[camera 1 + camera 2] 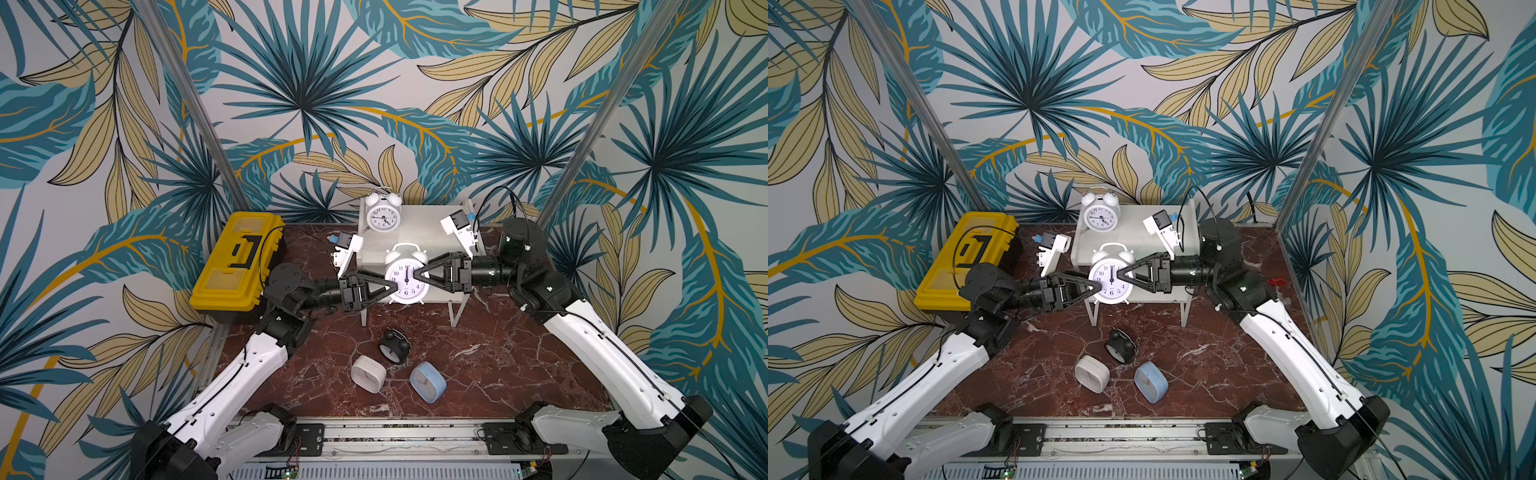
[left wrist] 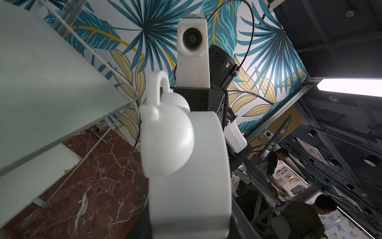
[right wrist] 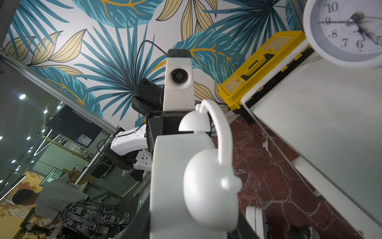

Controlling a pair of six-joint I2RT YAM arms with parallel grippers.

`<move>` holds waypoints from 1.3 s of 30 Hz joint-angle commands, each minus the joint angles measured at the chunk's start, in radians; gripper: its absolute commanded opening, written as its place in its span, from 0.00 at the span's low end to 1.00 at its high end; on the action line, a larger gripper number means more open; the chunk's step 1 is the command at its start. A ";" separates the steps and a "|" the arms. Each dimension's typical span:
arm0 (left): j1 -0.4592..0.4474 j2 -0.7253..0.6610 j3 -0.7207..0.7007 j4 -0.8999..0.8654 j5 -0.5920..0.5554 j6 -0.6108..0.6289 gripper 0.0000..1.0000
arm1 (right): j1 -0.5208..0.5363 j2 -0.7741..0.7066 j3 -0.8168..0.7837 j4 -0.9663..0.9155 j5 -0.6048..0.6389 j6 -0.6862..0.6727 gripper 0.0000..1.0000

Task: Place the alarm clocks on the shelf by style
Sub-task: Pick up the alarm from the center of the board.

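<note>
In both top views the left pincer [image 1: 390,286] and right pincer [image 1: 416,276] come in from opposite sides, each clamped on the rim of the upright white twin-bell clock [image 1: 406,279] at the front edge of the shelf [image 1: 419,237]. Whether its feet rest on the top board I can't tell. A second white bell clock [image 1: 1099,216] stands at the board's back corner. On the worktop [image 1: 498,365] lie the black clock [image 1: 392,347], white square clock [image 1: 368,374] and blue clock [image 1: 428,381], close together. A yellow toolbox [image 1: 237,262] sits beside the left arm.

The left wrist view shows the gripped clock edge-on, just beside the shelf board [image 2: 51,82].

The right wrist view shows the same, with the second clock's dial [image 3: 347,31] beyond.
</note>
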 commanded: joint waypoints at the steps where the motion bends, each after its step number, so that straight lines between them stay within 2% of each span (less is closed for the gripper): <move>1: 0.011 -0.005 0.013 0.104 -0.010 0.003 0.32 | -0.002 -0.038 -0.032 0.054 0.017 0.050 0.38; 3: 0.011 -0.010 0.003 0.114 -0.022 -0.001 0.31 | -0.002 -0.058 -0.045 0.047 0.055 0.049 0.57; 5: 0.012 -0.011 -0.005 0.132 -0.030 -0.011 0.31 | -0.002 -0.088 -0.078 0.056 0.093 0.060 0.67; 6: 0.013 -0.010 -0.007 0.139 -0.031 -0.016 0.31 | -0.002 -0.101 -0.100 0.076 0.101 0.076 0.79; 7: 0.012 -0.007 -0.007 0.148 -0.029 -0.021 0.31 | -0.001 -0.115 -0.126 0.106 0.107 0.096 0.84; 8: 0.011 -0.006 -0.008 0.154 -0.028 -0.025 0.31 | -0.002 -0.126 -0.147 0.127 0.109 0.113 0.85; 12: 0.012 0.004 0.003 0.149 0.000 -0.023 0.31 | -0.001 -0.157 -0.188 0.155 0.121 0.133 0.83; 18: 0.012 0.007 0.031 0.094 0.036 0.011 0.31 | -0.001 -0.129 -0.115 0.065 0.087 0.076 0.76; 24: 0.012 0.007 0.032 0.102 0.032 0.012 0.31 | 0.000 -0.098 -0.049 0.002 0.041 0.034 0.58; 34: 0.016 0.013 0.034 0.119 0.021 0.006 0.30 | 0.000 -0.104 -0.043 -0.086 -0.004 0.001 0.61; 39: 0.015 0.021 0.041 0.118 0.030 0.001 0.31 | 0.000 -0.103 -0.040 -0.094 0.006 -0.017 0.53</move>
